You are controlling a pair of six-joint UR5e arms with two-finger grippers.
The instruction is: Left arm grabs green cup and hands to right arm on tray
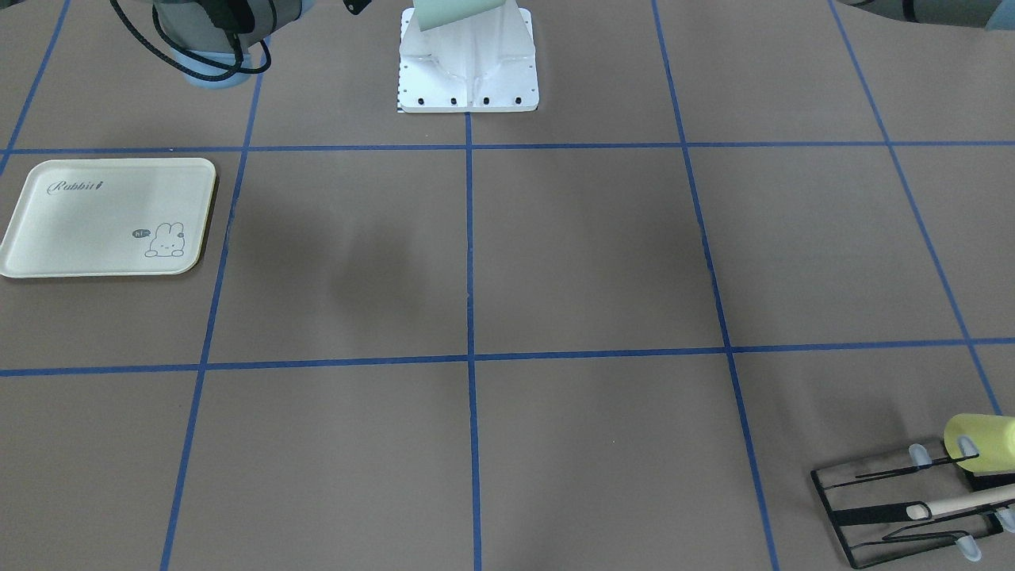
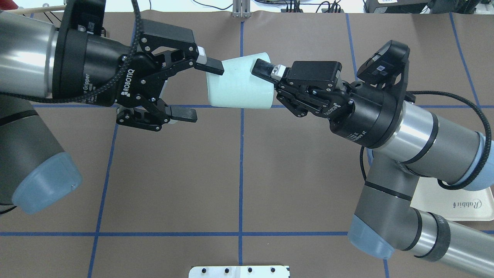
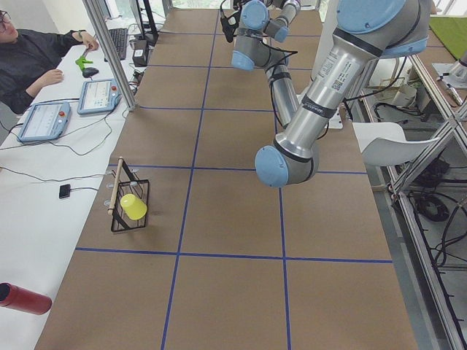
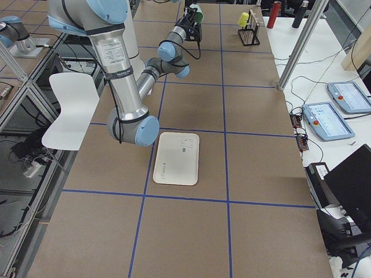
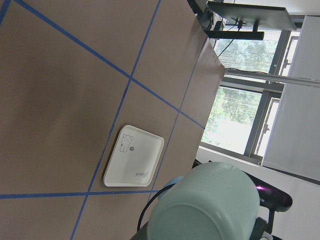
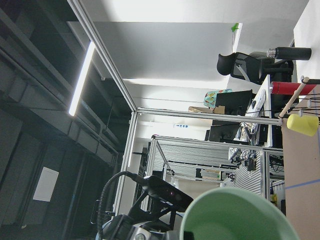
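The pale mint-green cup (image 2: 239, 87) hangs on its side in mid-air above the table's middle. It also shows at the top edge of the front view (image 1: 456, 12). My right gripper (image 2: 266, 87) is shut on its rim end, with one finger (image 2: 262, 69) on the outer wall and the other hidden. My left gripper (image 2: 202, 92) is open wide at the cup's base end. Its upper fingertip is at the base edge and its lower finger is apart from the cup. The left wrist view shows the cup's closed base (image 5: 205, 205). The cream tray (image 1: 107, 218) lies bare on the table, partly under the right arm (image 2: 455, 204).
A black wire rack (image 1: 896, 507) with a yellow-green cup (image 1: 979, 440) and a wooden rod stands at the table's corner on my left. A white mounting plate (image 1: 468, 71) sits at the robot's base. An operator (image 3: 29, 58) sits beside the table.
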